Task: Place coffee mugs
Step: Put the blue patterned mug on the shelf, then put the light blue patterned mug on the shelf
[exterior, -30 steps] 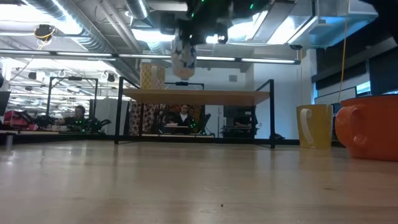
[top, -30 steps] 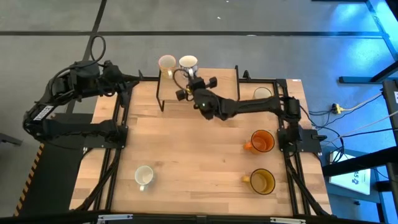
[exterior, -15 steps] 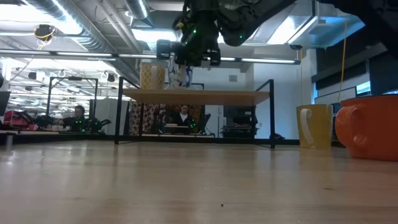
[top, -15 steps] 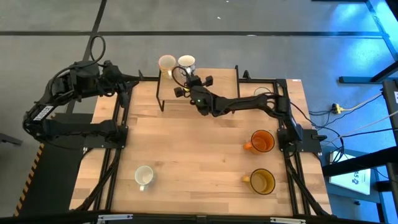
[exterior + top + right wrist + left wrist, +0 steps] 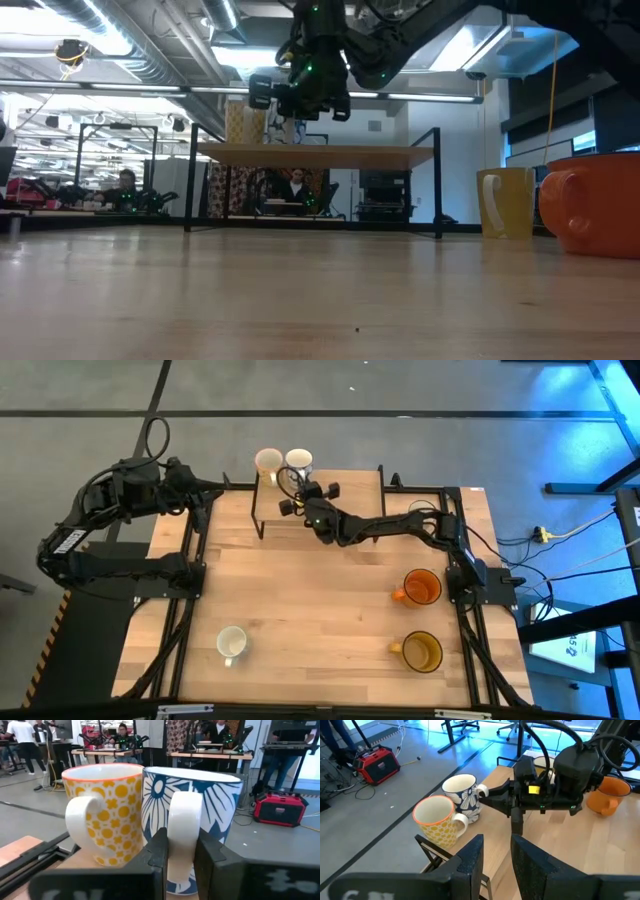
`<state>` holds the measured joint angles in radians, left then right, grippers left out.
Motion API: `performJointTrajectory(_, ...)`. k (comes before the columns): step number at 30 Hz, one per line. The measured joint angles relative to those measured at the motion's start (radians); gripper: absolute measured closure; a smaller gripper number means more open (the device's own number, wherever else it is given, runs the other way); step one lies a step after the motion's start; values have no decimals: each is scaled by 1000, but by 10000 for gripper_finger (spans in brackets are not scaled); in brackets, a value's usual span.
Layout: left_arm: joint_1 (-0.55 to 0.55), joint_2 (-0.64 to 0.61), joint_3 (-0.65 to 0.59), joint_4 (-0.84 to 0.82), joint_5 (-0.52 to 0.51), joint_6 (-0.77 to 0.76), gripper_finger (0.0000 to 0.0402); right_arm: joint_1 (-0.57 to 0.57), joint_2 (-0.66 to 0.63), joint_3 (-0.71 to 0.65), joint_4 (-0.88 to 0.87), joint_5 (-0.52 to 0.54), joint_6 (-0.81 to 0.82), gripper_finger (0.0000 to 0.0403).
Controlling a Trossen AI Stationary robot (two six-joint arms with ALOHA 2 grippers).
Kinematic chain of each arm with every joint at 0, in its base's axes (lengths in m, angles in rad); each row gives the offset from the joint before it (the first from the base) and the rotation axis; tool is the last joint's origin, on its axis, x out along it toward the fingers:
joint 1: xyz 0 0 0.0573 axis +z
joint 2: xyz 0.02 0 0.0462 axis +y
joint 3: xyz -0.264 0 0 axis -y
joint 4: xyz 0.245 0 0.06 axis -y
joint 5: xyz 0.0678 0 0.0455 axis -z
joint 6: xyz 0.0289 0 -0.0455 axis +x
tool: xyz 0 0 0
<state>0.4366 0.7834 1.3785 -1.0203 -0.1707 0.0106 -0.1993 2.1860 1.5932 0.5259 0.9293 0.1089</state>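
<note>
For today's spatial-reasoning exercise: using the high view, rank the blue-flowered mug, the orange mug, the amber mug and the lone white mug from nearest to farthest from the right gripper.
1. Blue-flowered mug: on the raised shelf at the far edge, its handle between the right gripper's fingers.
2. Orange mug: right side, mid-table.
3. Lone white mug: near left.
4. Amber mug: near right.

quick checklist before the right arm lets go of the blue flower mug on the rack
1. Right gripper fingers on the blue mug handle: ok.
2. Blue mug over the rack top: ok.
3. Blue mug base resting on the rack: cannot tell.
4. Yellow mug upright beside it, bodies nearly touching: ok.
5. Left gripper back at the table edge, clear of the mugs: ok.
6. Orange mug, amber mug and white mug on the table, unplaced: ok.
</note>
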Motion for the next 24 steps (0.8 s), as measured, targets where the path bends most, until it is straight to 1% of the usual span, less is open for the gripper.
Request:
performJointTrajectory(3, 0, 0, 0, 0, 0, -1, 310, -5, 0, 0, 0, -10, 0, 362)
performJointTrajectory(4, 0, 0, 0, 0, 0, -1, 310, -5, 0, 0, 0, -11, 0, 356)
performJointTrajectory(10, 0, 0, 0, 0, 0, -2, 310, -4, 0, 0, -5, -45, 0, 294)
performJointTrajectory(14, 0, 0, 0, 0, 0, -2, 310, -3, 0, 0, -12, -46, -4, 259)
performJointTrajectory(16, 0, 0, 0, 0, 0, -2, 310, -1, 0, 0, -12, -21, -10, 241)
performJointTrajectory(18, 0, 0, 0, 0, 0, -3, 310, 8, -2, 0, -13, 25, -22, 223)
performJointTrajectory(20, 0, 0, 0, 0, 0, -3, 310, 23, -13, -1, -15, 75, -68, 207)
performJointTrajectory(24, 0, 0, -1, -1, 0, -1, 310, 79, -73, -1, -45, 99, -141, 186)
